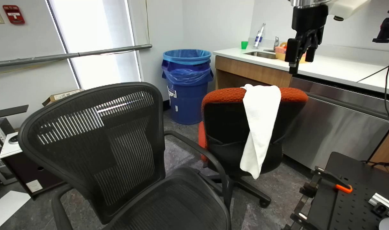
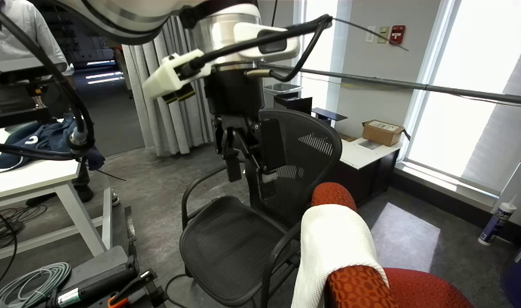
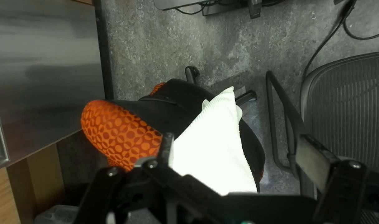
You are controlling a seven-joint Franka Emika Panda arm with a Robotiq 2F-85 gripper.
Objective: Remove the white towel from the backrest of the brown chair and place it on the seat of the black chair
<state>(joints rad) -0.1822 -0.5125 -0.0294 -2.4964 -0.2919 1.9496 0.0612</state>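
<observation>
The white towel [image 1: 260,127] hangs over the top of the brown chair's [image 1: 224,95] backrest, its long end down the black back panel. Towel [image 2: 337,239] and brown chair [image 2: 358,286] also show in an exterior view. The black chair [image 1: 130,140] stands beside it; its mesh seat [image 2: 234,248] is bare. My gripper [image 1: 301,62] is open and empty, above the brown chair's backrest and apart from the towel; it also shows in an exterior view [image 2: 250,179]. In the wrist view the towel [image 3: 211,152] appears between the spread fingers [image 3: 242,155], nearer the left one.
A blue bin [image 1: 186,95] stands behind the chairs. A white counter [image 1: 341,75] with a steel dishwasher [image 1: 331,127] runs beside the brown chair. A black perforated platform [image 1: 357,198] is in front. A white table [image 2: 42,171] and a person [image 2: 33,34] are at the edge.
</observation>
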